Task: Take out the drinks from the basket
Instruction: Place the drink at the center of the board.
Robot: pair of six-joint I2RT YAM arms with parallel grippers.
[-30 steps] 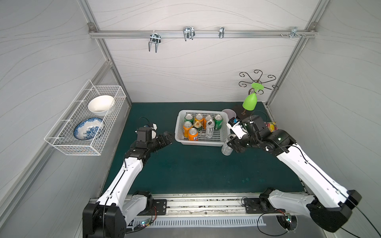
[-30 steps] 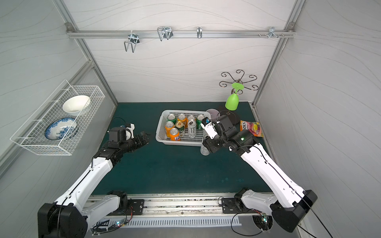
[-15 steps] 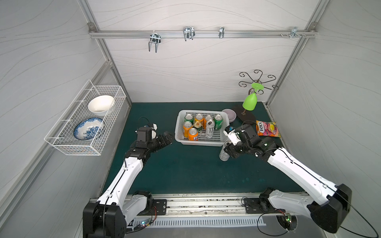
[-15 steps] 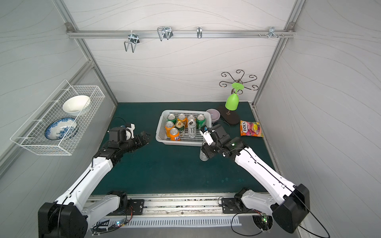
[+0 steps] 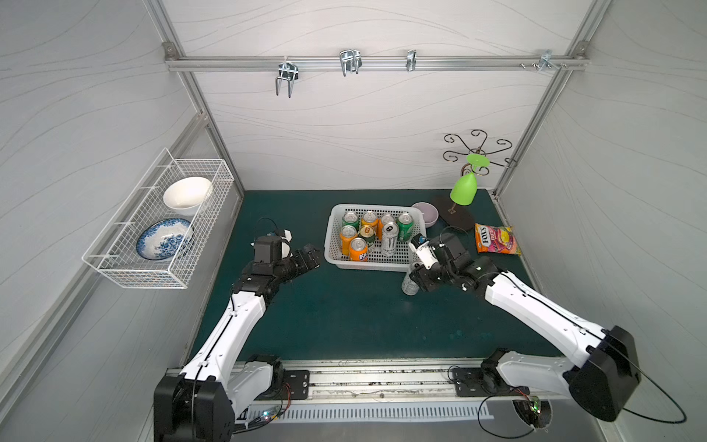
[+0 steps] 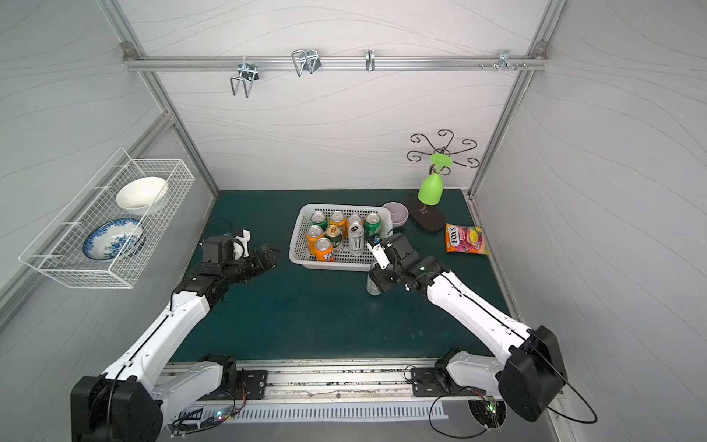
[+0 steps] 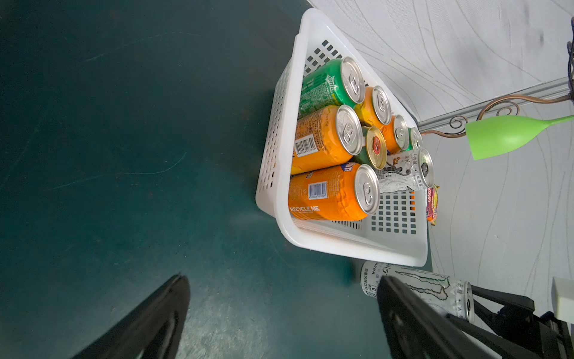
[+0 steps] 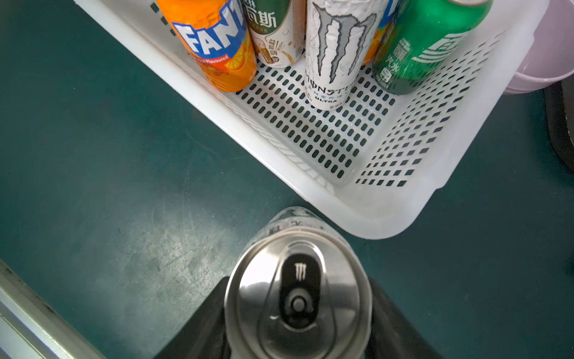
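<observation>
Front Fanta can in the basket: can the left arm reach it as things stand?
Probably yes. The left gripper is open beside the basket, and the Fanta can stands in its near corner, top uncovered; neighbouring cans crowd its far side.

A robotics lab test cell, not a lived-in room. White panelled walls [image 5: 363, 134] in aluminium framing [image 5: 206, 126] box in a dark green worktop [image 5: 344, 317]. A left arm [image 5: 237, 321] and a right arm [image 5: 535, 310], both white, are bolted to a metal base rail [image 5: 375, 382] beside an exposed circuit board [image 5: 531, 406]. A wire rack [image 5: 141, 273] of bowls and a hook rail [image 5: 382, 63] serve as staged household props.
</observation>
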